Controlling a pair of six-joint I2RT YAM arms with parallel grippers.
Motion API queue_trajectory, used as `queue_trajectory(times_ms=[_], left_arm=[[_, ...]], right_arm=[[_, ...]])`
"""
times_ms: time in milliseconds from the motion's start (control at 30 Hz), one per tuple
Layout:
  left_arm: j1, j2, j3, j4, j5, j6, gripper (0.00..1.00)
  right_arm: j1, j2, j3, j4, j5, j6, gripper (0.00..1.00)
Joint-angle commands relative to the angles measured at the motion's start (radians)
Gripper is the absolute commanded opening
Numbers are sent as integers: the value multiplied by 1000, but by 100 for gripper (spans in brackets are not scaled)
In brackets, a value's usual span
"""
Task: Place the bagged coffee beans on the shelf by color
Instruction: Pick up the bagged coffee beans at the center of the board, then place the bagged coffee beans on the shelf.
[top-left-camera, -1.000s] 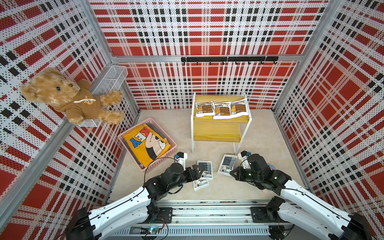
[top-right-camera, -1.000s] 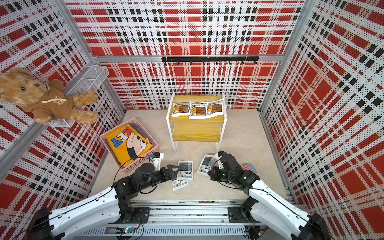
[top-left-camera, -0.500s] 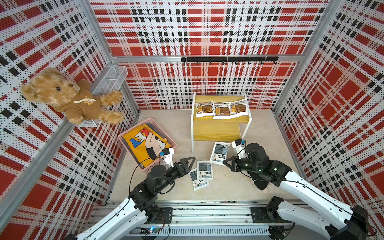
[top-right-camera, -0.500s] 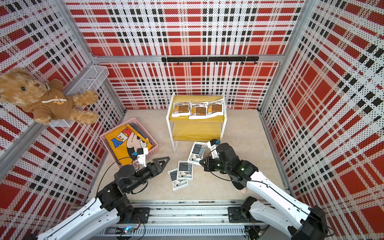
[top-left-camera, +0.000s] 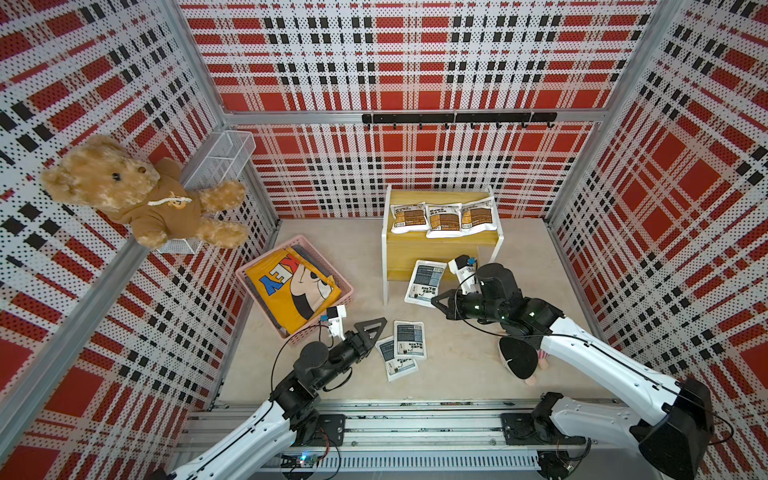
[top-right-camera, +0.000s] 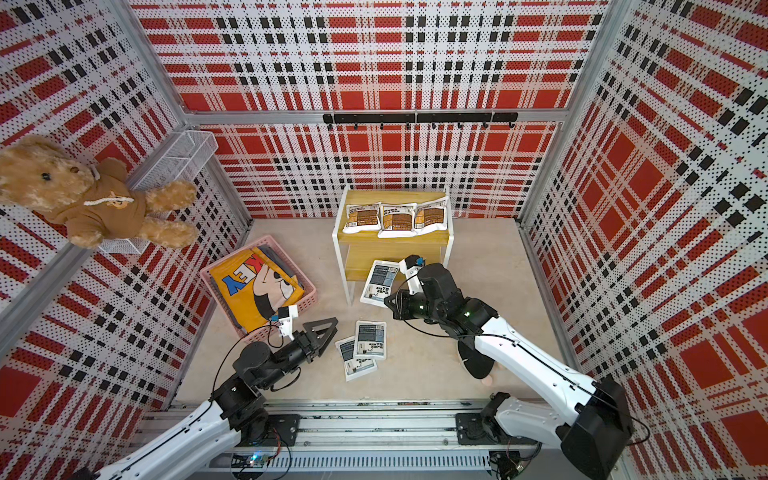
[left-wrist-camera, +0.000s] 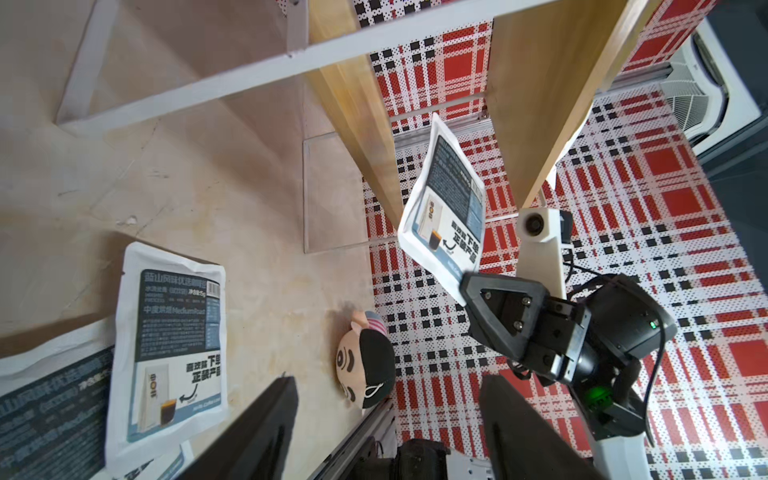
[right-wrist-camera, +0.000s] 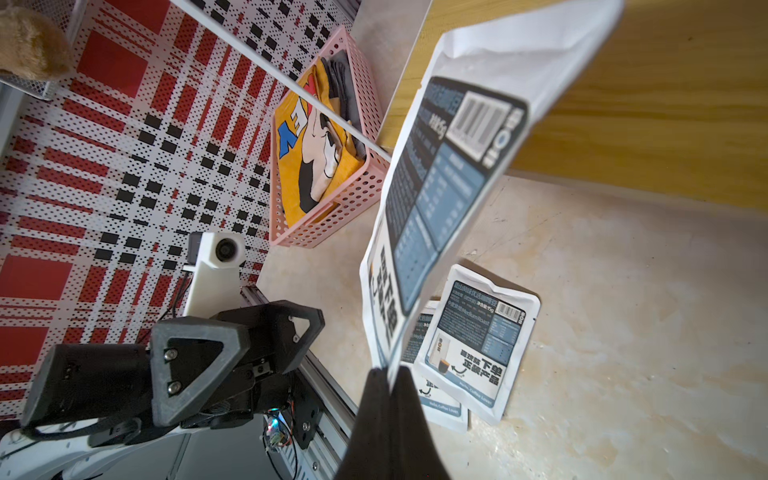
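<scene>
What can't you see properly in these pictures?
- Lower grey-panelled white pouch on the floor: in both top views, partly covered by another grey-panelled pouch.
- Black-capped doll head: in a top view, partly under the right arm.
- Print on the brown-labelled shelf pouches: too small in top views.

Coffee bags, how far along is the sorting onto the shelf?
Done: three brown-label bags lie in a row on the top board of the shelf. In hand: the right jaws are shut on one grey-label bag, held in front of the lower board. Left: two more grey-label bags overlap on the floor beside the open left jaws.
</scene>
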Motion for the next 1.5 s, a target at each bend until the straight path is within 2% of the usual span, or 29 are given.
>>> queue_trajectory(times_ms=[0,100,267,500,733,933,1233,1467], left_arm=[[-6,44,17,186,-43,-43,74],[-67,97,18,251,-151,-54,72],[-264,247,-15,452,-464,-90,73],[-353,521,51,692,-622,-81,73],[-344,706,151,820,-605,-46,71],[-321,798,196,868,-577,-61,68],[-278,847,235,870,-542,-66,56],[-267,912,275,894,-500,-78,40]], right_arm=[[6,36,19,76,0,23,0],[6,58,26,107,17,45,0],[6,62,12,166,50,88,0],[7,82,1,204,25,110,0],[7,80,6,195,19,99,0],[7,80,-4,202,-1,102,0],[4,93,1,202,-16,93,0],[5,102,0,205,-26,93,0]])
